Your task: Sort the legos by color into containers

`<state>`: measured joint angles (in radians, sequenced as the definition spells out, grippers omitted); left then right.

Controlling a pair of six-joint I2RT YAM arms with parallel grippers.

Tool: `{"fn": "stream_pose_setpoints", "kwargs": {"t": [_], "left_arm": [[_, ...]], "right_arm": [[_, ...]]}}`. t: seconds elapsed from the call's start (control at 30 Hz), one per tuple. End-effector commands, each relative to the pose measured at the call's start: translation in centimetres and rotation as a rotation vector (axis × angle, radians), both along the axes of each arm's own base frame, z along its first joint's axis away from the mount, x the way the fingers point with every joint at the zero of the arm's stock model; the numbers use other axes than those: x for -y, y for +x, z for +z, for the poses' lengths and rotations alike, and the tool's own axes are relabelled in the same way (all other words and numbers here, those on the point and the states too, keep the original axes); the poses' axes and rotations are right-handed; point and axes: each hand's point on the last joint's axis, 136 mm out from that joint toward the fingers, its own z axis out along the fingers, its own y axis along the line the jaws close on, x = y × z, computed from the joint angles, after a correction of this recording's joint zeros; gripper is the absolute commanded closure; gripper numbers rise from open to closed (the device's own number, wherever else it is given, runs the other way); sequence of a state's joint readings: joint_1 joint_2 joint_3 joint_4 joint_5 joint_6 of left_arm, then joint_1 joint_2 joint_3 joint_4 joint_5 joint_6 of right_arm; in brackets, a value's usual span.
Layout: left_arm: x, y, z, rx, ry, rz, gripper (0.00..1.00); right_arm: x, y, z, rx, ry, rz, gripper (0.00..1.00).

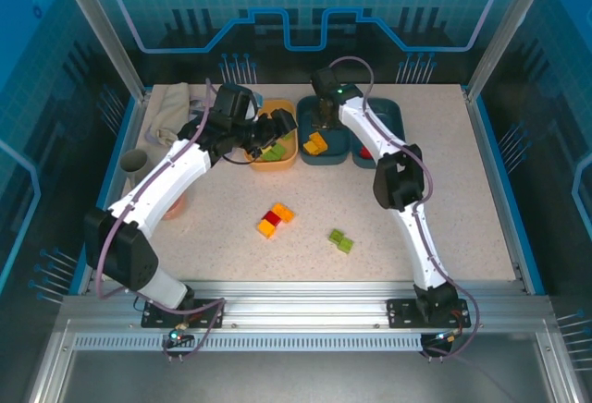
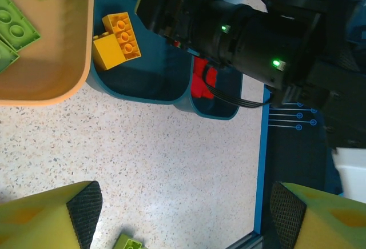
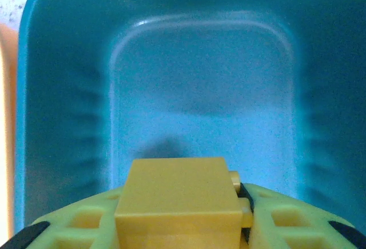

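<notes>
Yellow brick (image 3: 177,195) pinched in the right gripper (image 3: 182,232) hangs over a teal tub (image 3: 63,89), apparently the drop-off step; next, the jaws must part. Left gripper (image 2: 183,217) hovers spread near the orange tub (image 2: 57,92); loose bricks (image 1: 275,218) wait on the surface (image 1: 444,200).

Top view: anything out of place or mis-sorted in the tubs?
Nothing mixed or spilled. One quirk: green legos lie in the orange-yellow tub, while orange-yellow legos are in the middle teal tub.
</notes>
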<state>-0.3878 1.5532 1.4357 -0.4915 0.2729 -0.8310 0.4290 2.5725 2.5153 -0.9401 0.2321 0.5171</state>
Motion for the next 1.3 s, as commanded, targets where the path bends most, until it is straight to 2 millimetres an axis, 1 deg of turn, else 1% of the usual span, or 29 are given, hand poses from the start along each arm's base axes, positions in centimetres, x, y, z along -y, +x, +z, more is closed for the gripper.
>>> {"fn": "stream_pose_setpoints", "kwargs": {"t": [0.0, 0.07, 0.1, 0.13, 0.2, 0.23, 0.33, 0.47, 0.53, 0.63, 0.7, 0.73, 0.8, 0.87, 0.97, 1.03, 1.07, 1.1, 1.17, 1.2, 1.27], "left_arm": [[0.4, 0.5, 1.7, 0.046, -0.024, -0.029, 0.19], [0.4, 0.4, 1.5, 0.039, -0.022, -0.028, 0.19], [0.3, 0.4, 1.4, 0.036, -0.019, -0.026, 0.19], [0.2, 0.3, 1.3, 0.032, -0.017, -0.024, 0.19], [0.1, -0.1, 0.8, 0.019, -0.010, -0.023, 0.19], [-0.1, -0.3, 0.7, 0.015, -0.006, -0.019, 0.19], [-0.6, -1.1, 0.0, -0.005, 0.012, -0.016, 0.19], [-1.3, -2.6, -0.9, -0.043, 0.038, -0.014, 0.19], [-1.5, -3.3, -1.3, -0.061, 0.046, -0.017, 0.19], [-1.5, -4.6, -2.2, -0.101, 0.061, -0.028, 0.20], [-1.1, -5.6, -3.0, -0.139, 0.066, -0.041, 0.20], [-0.8, -6.1, -3.5, -0.156, 0.067, -0.048, 0.21], [0.3, -7.2, -4.5, -0.193, 0.068, -0.072, 0.22], [1.7, -8.3, -5.8, -0.240, 0.075, -0.101, 0.22], [3.9, -10.2, -8.2, -0.342, 0.108, -0.128, 0.23], [5.0, -11.4, -10.2, -0.425, 0.134, -0.118, 0.24], [5.6, -12.1, -11.2, -0.471, 0.138, -0.108, 0.24], [6.2, -12.7, -12.1, -0.515, 0.141, -0.099, 0.24], [7.4, -13.9, -13.6, -0.598, 0.142, -0.077, 0.24], [8.0, -14.6, -14.3, -0.647, 0.144, -0.062, 0.24], [9.3, -15.8, -15.6, -0.737, 0.135, -0.040, 0.23]], "right_arm": [[1.3, 0.4, -2.2, -0.053, 0.003, -0.069, 0.65], [1.3, 0.8, -2.8, -0.056, 0.021, -0.076, 0.62], [1.2, 1.0, -2.9, -0.054, 0.027, -0.072, 0.58], [1.0, 1.1, -2.7, -0.046, 0.034, -0.066, 0.54], [0.5, 1.3, -1.8, -0.029, 0.057, -0.048, 0.43], [0.3, 1.4, -1.3, -0.021, 0.064, -0.039, 0.40], [-0.4, 1.2, 1.1, 0.009, 0.094, -0.014, 0.36], [-1.4, 0.4, 5.7, 0.070, 0.115, 0.027, 0.36], [-1.7, -0.4, 8.3, 0.103, 0.122, 0.043, 0.37], [-1.3, -2.4, 11.6, 0.131, 0.127, 0.050, 0.37], [-0.8, -4.3, 14.2, 0.165, 0.137, 0.054, 0.37], [-0.5, -5.4, 15.1, 0.176, 0.138, 0.054, 0.37], [0.4, -8.0, 16.0, 0.191, 0.136, 0.056, 0.38], [1.4, -10.8, 16.3, 0.196, 0.132, 0.062, 0.38], [2.8, -16.0, 15.4, 0.179, 0.112, 0.089, 0.38], [3.4, -19.8, 14.3, 0.153, 0.108, 0.120, 0.37], [3.6, -21.8, 13.4, 0.134, 0.102, 0.145, 0.37], [3.8, -24.0, 13.0, 0.129, 0.107, 0.170, 0.37], [4.1, -27.5, 11.8, 0.103, 0.120, 0.221, 0.37], [4.4, -29.4, 10.8, 0.071, 0.121, 0.237, 0.36], [4.9, -32.6, 9.7, 0.031, 0.129, 0.270, 0.35]]}}
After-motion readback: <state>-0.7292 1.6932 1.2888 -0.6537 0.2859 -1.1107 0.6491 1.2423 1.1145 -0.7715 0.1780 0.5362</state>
